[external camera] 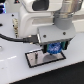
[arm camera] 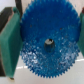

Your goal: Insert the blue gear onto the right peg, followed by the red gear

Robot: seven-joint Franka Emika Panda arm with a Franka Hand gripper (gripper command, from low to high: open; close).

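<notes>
in the exterior view, going left to right, a dark cable runs in toward the arm, then comes the grey black-rimmed plate (external camera: 39,60) lying on the white tabletop (external camera: 15,70), and above its far end hangs the tool (external camera: 53,49), clenched on the blue gear (external camera: 54,48). the gear sits between the tool's two fingers, just above the plate, and whether it already touches anything below cannot be told. a bit of the right peg shows as a dark spot just below the gear in the exterior view; the rest is presumably hidden under the gear. the red gear is nowhere in sight.

the step in hand looks like the blue gear's insertion. to do it well, the small central hole should be centred over the peg before any downward push, the gear kept level rather than tilted, and the descent kept slow so a slight offset is felt and corrected instead of jamming the hole on the peg's tip. the fingers should let go only once the gear has seated flat.

the wrist view shows what the exterior one does not: the toothed rim of the blue gear (arm camera: 47,42) up close, its central hole, and a green finger pad (arm camera: 10,45) pressed against its side. the exterior view alone shows the tool's height over the plate.
</notes>
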